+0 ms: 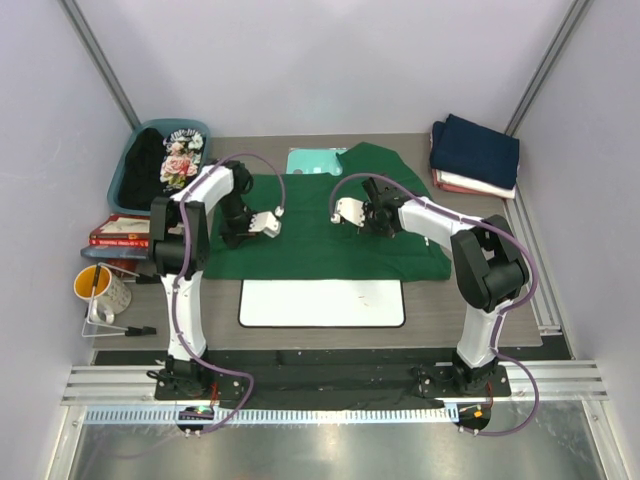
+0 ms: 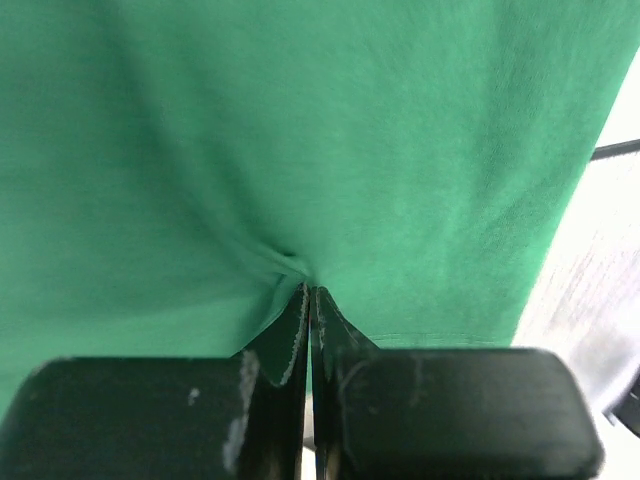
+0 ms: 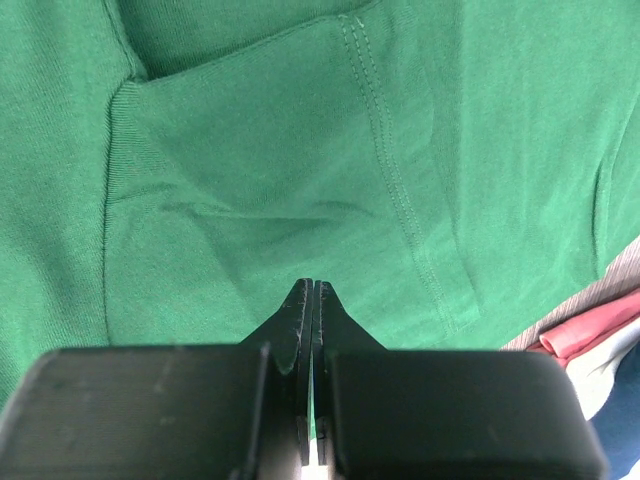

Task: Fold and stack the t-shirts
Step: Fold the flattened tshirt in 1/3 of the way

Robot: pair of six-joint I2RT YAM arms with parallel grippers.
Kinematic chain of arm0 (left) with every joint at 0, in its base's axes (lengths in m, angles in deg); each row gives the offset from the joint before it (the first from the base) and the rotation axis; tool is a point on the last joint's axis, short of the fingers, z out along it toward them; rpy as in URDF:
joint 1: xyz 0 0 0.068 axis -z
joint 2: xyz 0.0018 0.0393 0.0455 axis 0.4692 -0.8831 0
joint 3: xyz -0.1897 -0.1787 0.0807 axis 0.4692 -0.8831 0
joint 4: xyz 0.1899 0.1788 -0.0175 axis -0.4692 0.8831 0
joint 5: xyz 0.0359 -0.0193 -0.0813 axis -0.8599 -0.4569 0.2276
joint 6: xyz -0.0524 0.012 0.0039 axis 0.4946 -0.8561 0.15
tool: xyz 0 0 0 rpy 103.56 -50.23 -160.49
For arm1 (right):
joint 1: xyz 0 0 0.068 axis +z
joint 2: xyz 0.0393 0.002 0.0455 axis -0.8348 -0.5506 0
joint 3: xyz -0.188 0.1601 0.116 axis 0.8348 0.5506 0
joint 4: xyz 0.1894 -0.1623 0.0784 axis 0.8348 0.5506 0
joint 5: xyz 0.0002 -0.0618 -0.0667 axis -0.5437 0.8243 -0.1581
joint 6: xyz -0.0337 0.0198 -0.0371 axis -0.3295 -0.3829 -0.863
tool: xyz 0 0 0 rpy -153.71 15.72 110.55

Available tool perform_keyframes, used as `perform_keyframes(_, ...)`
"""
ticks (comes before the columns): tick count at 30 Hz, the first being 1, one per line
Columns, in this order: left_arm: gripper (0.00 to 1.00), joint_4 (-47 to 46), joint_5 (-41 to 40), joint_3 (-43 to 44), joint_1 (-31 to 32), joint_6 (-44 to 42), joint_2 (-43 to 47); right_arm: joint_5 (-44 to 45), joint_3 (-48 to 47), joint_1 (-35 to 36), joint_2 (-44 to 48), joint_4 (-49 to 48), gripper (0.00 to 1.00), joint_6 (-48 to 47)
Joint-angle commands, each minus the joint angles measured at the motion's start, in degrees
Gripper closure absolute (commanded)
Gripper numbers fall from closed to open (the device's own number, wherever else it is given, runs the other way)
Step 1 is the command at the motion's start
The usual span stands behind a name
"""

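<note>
A dark green t-shirt (image 1: 320, 245) lies spread over the middle of the table. My left gripper (image 1: 238, 232) points down on the shirt's left part. In the left wrist view it (image 2: 308, 290) is shut, and the green cloth (image 2: 300, 150) puckers into its tips. My right gripper (image 1: 378, 218) is down on the shirt's right part. Its jaws (image 3: 313, 285) are shut, with a thin strip of green between them and creases in the cloth (image 3: 250, 150) running toward the tips. Folded navy (image 1: 475, 150), white and reddish (image 1: 470, 186) t-shirts are stacked at the back right. A black floral t-shirt (image 1: 180, 160) lies in a bin.
The blue bin (image 1: 120, 178) stands at the back left. A teal board (image 1: 312, 160) lies behind the green shirt, and a whiteboard (image 1: 322, 302) lies in front of it. Red books (image 1: 120, 232) and a yellow mug (image 1: 98, 288) sit at the left edge.
</note>
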Motion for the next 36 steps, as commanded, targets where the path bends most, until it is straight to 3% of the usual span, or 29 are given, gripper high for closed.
perform_keyframes(1, 1.00, -3.22, -7.07, -3.34, 0.06, 3.86, 1.03, -0.68, -2.55, 0.20, 1.40, -0.13, 0.99, 1.19)
perform_keyframes(12, 1.00, -22.04, -12.52, -8.09, -0.47, 10.55, 6.30, -1.03, -2.37, 0.29, 1.40, -0.04, 0.99, 1.80)
perform_keyframes(24, 1.00, -19.50, -6.82, -7.48, -1.08, 11.26, 11.14, -0.51, 2.63, 0.81, -1.32, 0.40, 0.99, -0.22)
perform_keyframes(36, 1.00, -24.33, -12.61, -8.71, -2.22, 10.38, 7.10, 0.02, 0.88, 0.81, -3.87, 0.48, 0.99, 0.48)
